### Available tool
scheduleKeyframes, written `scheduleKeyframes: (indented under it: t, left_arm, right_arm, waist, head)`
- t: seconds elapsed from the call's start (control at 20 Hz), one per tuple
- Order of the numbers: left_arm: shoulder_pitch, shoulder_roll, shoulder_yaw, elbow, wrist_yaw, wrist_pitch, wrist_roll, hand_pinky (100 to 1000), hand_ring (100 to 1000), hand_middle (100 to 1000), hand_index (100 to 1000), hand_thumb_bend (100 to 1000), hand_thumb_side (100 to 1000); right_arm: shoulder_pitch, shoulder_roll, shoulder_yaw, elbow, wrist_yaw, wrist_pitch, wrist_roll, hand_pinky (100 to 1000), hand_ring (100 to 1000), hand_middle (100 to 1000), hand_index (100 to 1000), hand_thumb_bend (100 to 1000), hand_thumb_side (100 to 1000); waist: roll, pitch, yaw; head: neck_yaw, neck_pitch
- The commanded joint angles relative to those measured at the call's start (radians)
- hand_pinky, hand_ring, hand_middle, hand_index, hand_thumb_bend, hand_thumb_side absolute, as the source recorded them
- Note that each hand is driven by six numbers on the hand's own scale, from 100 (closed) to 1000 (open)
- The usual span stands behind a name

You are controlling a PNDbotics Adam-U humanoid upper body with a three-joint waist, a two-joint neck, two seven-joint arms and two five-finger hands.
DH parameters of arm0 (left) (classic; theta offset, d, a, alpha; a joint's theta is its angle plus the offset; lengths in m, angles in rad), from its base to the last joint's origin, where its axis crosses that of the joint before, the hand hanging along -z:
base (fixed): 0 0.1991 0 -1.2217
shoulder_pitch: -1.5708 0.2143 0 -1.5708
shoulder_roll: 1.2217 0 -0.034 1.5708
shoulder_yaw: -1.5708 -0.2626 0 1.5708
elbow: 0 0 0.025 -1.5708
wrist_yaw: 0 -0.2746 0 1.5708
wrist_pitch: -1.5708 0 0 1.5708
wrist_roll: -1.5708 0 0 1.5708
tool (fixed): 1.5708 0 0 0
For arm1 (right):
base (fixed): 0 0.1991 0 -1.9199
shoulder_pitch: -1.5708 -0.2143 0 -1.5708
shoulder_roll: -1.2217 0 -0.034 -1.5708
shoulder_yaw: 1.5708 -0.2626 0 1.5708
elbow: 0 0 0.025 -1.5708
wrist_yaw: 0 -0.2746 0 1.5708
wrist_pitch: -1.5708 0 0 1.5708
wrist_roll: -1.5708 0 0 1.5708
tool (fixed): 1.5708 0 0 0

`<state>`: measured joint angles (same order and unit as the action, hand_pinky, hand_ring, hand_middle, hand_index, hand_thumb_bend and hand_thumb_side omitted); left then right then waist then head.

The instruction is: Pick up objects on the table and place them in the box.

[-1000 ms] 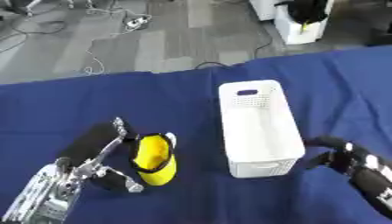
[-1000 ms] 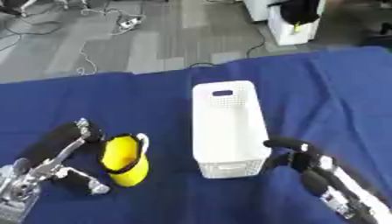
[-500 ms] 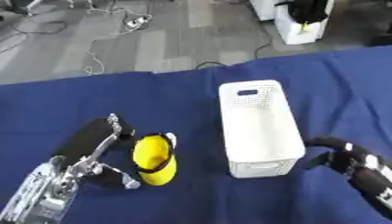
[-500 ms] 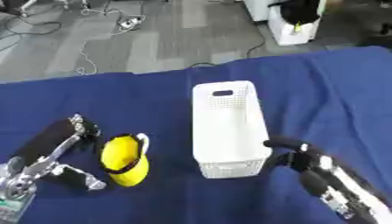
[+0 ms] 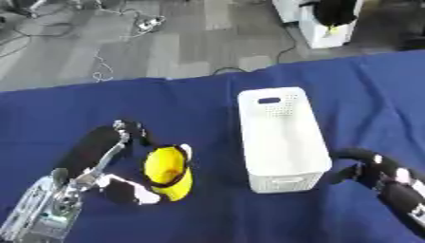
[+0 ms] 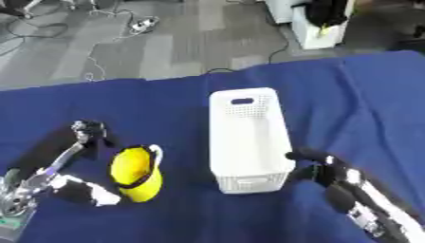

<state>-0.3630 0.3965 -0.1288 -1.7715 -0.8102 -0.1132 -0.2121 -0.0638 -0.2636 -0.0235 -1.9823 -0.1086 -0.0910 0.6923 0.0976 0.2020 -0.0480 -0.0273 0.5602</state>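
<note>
A yellow rounded object with a black band (image 5: 167,172) lies on the blue cloth, left of the white perforated box (image 5: 279,137). My left hand (image 5: 98,163) comes in from the lower left and sits spread beside the object. Its dark fingers (image 6: 83,134) arch just left of the object's top, apart from it. The pale thumb (image 5: 126,191) touches its lower left side. My right hand (image 6: 330,171) lies at the lower right, holding nothing. Its dark fingers (image 5: 353,154) reach the box's near right corner. The box's inside looks empty.
The blue cloth (image 5: 207,99) covers the whole table, with bare room behind and to the right of the box. Beyond the far edge lie grey floor, cables (image 5: 124,26) and a white cabinet (image 5: 319,26).
My left hand's fingers have opened partway. The object, the box and my right hand stay where they were.
</note>
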Motion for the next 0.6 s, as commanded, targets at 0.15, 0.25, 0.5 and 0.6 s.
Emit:
scheduleKeyframes:
  t: [0.15, 0.25, 0.5, 0.6]
  left_arm:
    - [-0.027, 0.027, -0.005, -0.022, 0.012, -0.030, -0.048, 506, 474, 588, 694, 996, 446]
    - [-0.034, 0.027, -0.010, -0.008, 0.026, -0.038, -0.058, 525, 484, 592, 701, 977, 457]
    - [-0.044, 0.026, -0.018, 0.035, 0.071, -0.059, -0.063, 556, 501, 604, 716, 953, 480]
    - [-0.047, 0.026, -0.019, 0.051, 0.082, -0.069, -0.065, 581, 518, 622, 728, 955, 494]
  right_arm:
    - [-0.003, -0.010, -0.004, -0.018, 0.001, 0.005, 0.003, 821, 707, 871, 936, 506, 799]
    - [-0.003, -0.009, -0.003, -0.018, 0.002, 0.006, 0.003, 821, 707, 871, 936, 506, 800]
    - [-0.008, -0.009, -0.002, -0.018, 0.002, 0.010, 0.005, 822, 707, 871, 937, 507, 801]
    - [-0.010, -0.009, -0.002, -0.018, 0.002, 0.011, 0.007, 822, 707, 871, 937, 507, 801]
  waist:
    - [-0.001, -0.017, -0.001]
    - [0.001, -0.017, -0.005]
    - [0.006, -0.015, -0.016]
    - [0.007, -0.012, -0.021]
  head:
    - [-0.011, -0.003]
    - [-0.012, -0.004]
    - [-0.015, -0.009]
    - [-0.017, -0.012]
